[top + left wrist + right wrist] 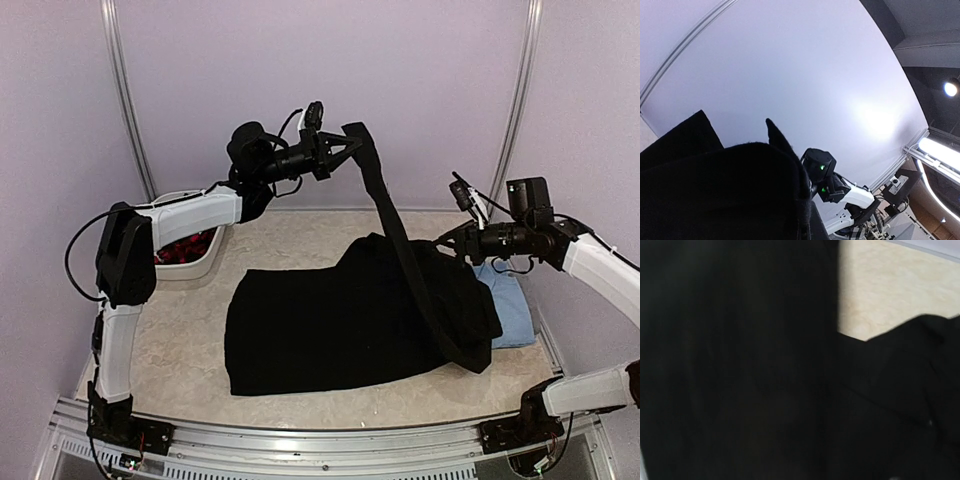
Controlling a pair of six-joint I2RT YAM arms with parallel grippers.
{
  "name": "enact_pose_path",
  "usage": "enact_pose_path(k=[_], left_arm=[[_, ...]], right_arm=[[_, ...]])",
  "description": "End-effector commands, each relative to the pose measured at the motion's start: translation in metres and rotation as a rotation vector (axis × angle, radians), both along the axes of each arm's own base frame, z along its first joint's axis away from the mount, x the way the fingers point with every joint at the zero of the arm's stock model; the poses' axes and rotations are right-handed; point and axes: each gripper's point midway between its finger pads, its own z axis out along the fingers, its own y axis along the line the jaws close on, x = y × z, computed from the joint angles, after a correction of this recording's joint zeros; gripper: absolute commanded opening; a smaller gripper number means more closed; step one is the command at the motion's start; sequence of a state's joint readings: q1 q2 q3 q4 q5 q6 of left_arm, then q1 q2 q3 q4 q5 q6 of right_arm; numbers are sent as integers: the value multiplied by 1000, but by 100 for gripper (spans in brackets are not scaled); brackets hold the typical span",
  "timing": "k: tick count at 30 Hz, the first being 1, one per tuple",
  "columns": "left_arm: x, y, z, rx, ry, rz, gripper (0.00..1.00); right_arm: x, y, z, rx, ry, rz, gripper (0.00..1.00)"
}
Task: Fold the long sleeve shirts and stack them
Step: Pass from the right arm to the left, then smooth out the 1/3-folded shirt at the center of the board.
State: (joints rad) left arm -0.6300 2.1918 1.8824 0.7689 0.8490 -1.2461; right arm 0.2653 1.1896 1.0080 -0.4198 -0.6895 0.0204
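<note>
The black shirt (330,320) lies spread flat on the table, body to the left. My left gripper (345,143) is raised high at the back and is shut on the end of one black sleeve (395,225), which hangs taut down to the shirt's right side. In the left wrist view black cloth (715,195) covers the fingers. My right gripper (455,240) is at the shirt's right shoulder, open in the air. The right wrist view is filled with black cloth (740,365), so its jaws are hidden. The light blue shirt (510,305) lies folded at the right, partly under the black one.
A white bin (200,268) with red things in it stands at the back left, below my left arm. The tan tabletop (890,290) shows beyond the cloth. Pale walls and metal posts close in the back and sides.
</note>
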Motion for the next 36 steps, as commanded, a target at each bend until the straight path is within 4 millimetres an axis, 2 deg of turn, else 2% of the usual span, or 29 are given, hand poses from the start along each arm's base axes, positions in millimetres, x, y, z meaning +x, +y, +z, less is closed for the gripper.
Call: enact_pose_path(k=[1, 6, 13, 16, 22, 27, 30, 33, 36], left_arm=[[22, -7, 14, 21, -20, 91, 0], [44, -19, 19, 63, -11, 199, 0], [62, -25, 6, 117, 13, 293, 0], [66, -25, 1, 127, 24, 306, 0], [68, -27, -1, 138, 21, 325, 0], [65, -32, -3, 141, 14, 327, 0], [64, -33, -3, 143, 11, 327, 0], [62, -34, -3, 144, 12, 319, 0], [59, -36, -3, 147, 10, 313, 0]], right_arm=[[-15, -16, -6, -12, 24, -89, 75], [-30, -20, -13, -38, 31, -106, 80], [-54, -11, -8, -7, 17, -55, 81], [-60, -11, -18, -14, 73, -85, 82], [-79, -2, -35, -76, 123, -138, 85], [-92, -3, -46, -185, 146, -203, 81], [-101, 0, -60, -279, 179, -232, 80], [-107, -6, -78, -409, 204, -295, 81], [-110, -10, -83, -467, 198, -337, 80]])
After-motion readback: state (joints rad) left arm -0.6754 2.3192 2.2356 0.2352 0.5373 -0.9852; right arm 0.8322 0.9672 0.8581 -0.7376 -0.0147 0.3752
